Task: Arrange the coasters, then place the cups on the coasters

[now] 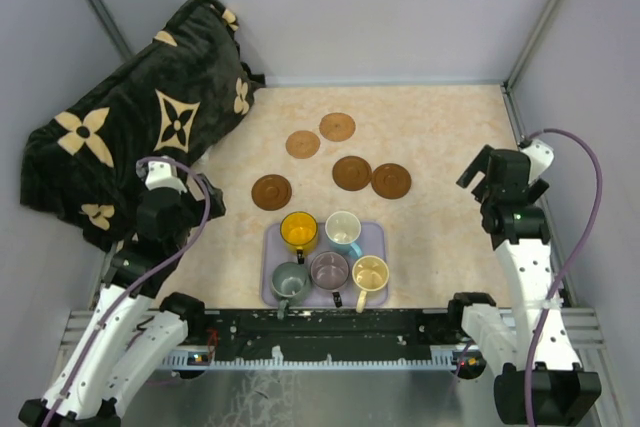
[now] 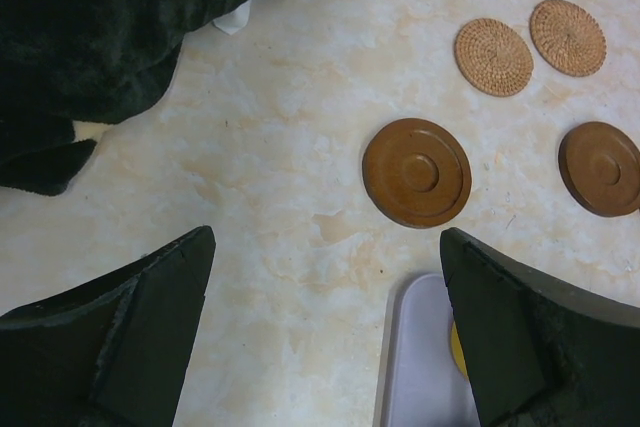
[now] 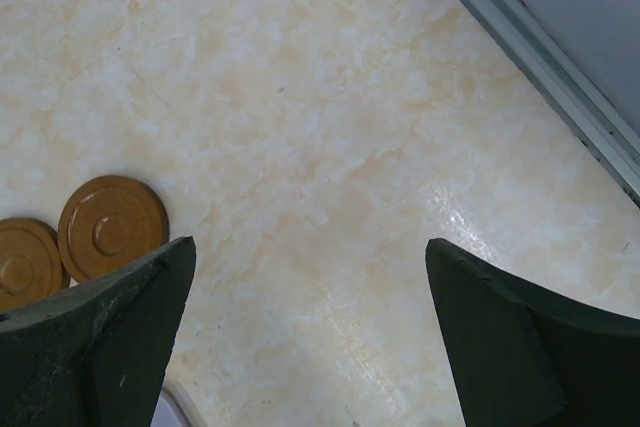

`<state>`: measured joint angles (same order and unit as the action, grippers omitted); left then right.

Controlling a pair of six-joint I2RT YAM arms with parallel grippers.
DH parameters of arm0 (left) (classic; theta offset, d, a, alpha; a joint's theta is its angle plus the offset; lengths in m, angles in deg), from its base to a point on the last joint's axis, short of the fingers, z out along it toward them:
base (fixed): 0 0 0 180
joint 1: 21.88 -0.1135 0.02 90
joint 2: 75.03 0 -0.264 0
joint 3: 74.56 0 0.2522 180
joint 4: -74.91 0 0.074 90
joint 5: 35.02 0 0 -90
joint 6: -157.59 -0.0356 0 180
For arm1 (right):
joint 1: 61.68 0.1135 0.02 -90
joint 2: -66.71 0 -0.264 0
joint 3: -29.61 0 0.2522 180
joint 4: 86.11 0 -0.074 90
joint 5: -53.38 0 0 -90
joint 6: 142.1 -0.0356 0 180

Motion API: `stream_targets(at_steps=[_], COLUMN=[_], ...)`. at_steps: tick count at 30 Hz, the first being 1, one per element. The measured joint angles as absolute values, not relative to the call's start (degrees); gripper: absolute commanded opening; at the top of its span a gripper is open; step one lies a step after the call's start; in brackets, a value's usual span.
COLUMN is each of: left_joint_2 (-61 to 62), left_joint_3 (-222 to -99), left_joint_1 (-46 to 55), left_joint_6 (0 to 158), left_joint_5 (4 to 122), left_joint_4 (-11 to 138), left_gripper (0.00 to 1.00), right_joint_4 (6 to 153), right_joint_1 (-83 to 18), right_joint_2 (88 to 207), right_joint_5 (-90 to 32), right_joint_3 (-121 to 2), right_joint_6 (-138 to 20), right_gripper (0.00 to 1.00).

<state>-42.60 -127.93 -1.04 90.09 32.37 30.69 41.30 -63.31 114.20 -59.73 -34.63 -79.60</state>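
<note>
— How do the arms sit?
— Both are folded back at the near corners. The left end effector hangs over the left side of the counter, beside a black plush blanket patterned with tan flowers. Its jaws stand wide, with nothing between them. The right end effector hovers near the right edge, jaws just as wide and gripping nothing.
— And the coasters?
— Five coasters lie flat on the pale marbled counter, beyond the tray. The two woven coasters are farthest, tan and rattan-like. The three smooth coasters are darker brown discs with a raised ring, two of them side by side, touching or nearly so.
— The cups?
— All five cups stand on the lavender tray at near centre: yellow and light blue behind, grey-green, mauve and cream in front.
</note>
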Motion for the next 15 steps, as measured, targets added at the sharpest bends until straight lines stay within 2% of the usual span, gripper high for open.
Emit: stream_targets(at_steps=[8,15], left_joint_2=[-35.94,-18.82], left_joint_3=[-124.28,-125.31], left_joint_1=[-1.04,-1.04], left_joint_6=[90.55,92.3], left_joint_5=[34.88,37.42], left_joint_4=[36.2,41.32], left_gripper=[1.0,1.0], right_joint_4=[44.67,49.93], right_joint_1=[-59.41,-49.32], right_joint_2=[117.37,129.54], right_joint_5=[-55.18,-55.34], right_joint_3=[-32.51,-33.21], right_joint_6=[-79.1,-78.64], right_gripper=[0.99,0.99])
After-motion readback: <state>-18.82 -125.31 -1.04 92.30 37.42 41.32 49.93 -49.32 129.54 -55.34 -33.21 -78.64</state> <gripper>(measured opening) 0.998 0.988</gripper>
